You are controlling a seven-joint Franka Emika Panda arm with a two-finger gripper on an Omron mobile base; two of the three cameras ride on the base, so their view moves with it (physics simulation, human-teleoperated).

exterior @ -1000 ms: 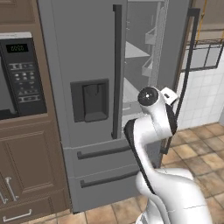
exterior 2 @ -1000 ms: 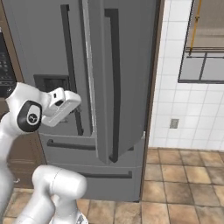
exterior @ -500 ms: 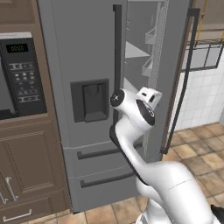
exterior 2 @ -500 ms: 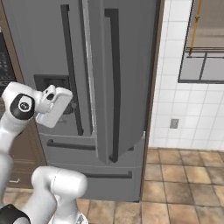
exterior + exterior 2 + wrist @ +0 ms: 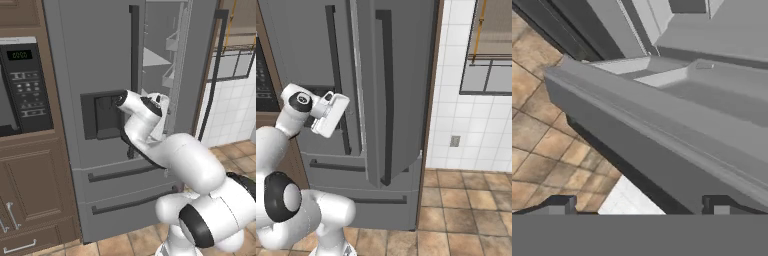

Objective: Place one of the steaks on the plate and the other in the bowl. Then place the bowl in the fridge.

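I am looking at the fridge [image 5: 105, 165] straight ahead of the base, and its right upper door [image 5: 396, 95] is standing swung open toward me. In the left base view the gap is showing pale door shelves [image 5: 167, 60] stacked inside the opening. The left upper door is sitting shut, with its dark dispenser recess [image 5: 102, 115] and a dark vertical handle [image 5: 134, 50] beside it. Two lower drawers [image 5: 125, 200] are lying closed under the doors.

My arm is bending forward so that the white hand [image 5: 330, 114] is sitting just in front of the left door, near the dispenser and next to the edge of the open door. In the hand view the tool [image 5: 641, 204] is pointing along a grey ledge of the fridge with brown floor tiles [image 5: 542, 150] below; its two dark fingertips [image 5: 562, 204] are standing far apart at the bottom corners, spread wide and pinching nothing.

A black microwave panel [image 5: 25, 85] is sitting in the brown cabinet [image 5: 35, 190] to the left of the fridge, and white wall tiles [image 5: 466, 125] are running along the right.
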